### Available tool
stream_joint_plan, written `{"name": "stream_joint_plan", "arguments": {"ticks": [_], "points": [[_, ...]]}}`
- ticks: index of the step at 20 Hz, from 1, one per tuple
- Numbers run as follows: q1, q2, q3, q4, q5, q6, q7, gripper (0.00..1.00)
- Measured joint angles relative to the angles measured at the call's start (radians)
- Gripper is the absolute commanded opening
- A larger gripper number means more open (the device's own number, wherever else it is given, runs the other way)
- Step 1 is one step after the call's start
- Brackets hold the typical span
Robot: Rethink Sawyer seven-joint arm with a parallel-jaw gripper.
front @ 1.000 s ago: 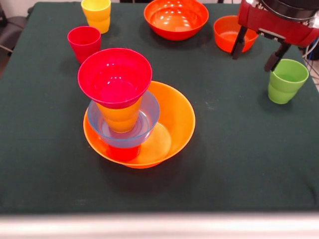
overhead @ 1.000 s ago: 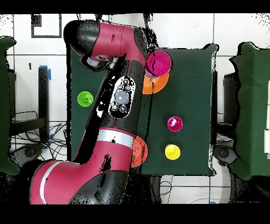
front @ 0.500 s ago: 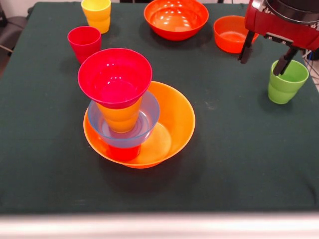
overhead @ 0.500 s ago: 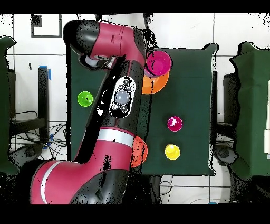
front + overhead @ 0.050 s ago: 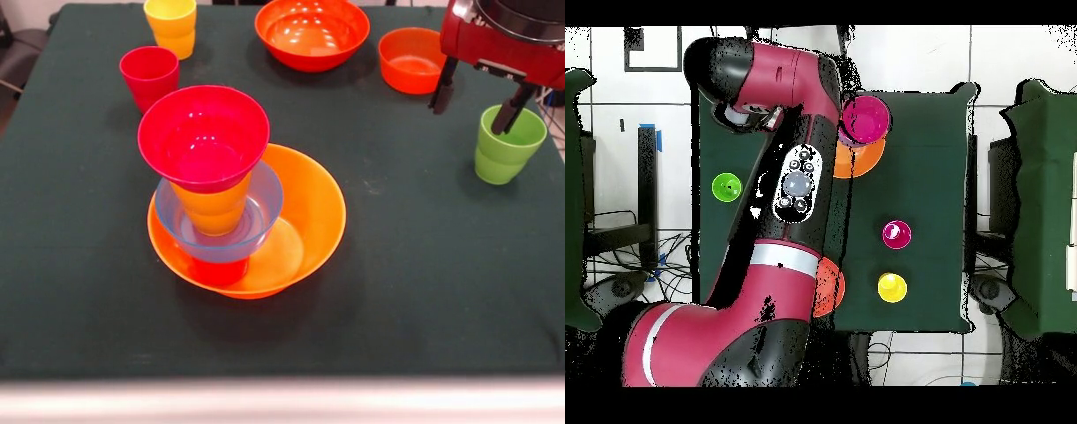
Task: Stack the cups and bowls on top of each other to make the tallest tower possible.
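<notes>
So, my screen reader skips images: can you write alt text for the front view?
A tower of a magenta bowl, orange cup and light blue bowl sits in a wide orange bowl on a dark green table. At upper right the open gripper hangs beside a green cup; other cups and bowls stand behind.

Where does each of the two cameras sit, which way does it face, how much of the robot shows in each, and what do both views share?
Front view: across the table, looking down at the tower; only the gripper shows, open, above the green cup.
Overhead view: above the table, looking straight down; the red arm covers much of it.
Shared: tower, green cup, crimson cup and yellow cup.
</notes>
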Motion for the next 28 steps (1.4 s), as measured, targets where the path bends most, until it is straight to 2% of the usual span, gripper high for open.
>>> {"name": "stream_joint_plan", "arguments": {"ticks": [14,28], "points": [[0.001,0.004,0.004,0.004,0.0,-0.002,0.0,1.0],[0.018,0.003,0.006,0.079,0.0,-0.029,0.0,1.0]]}}
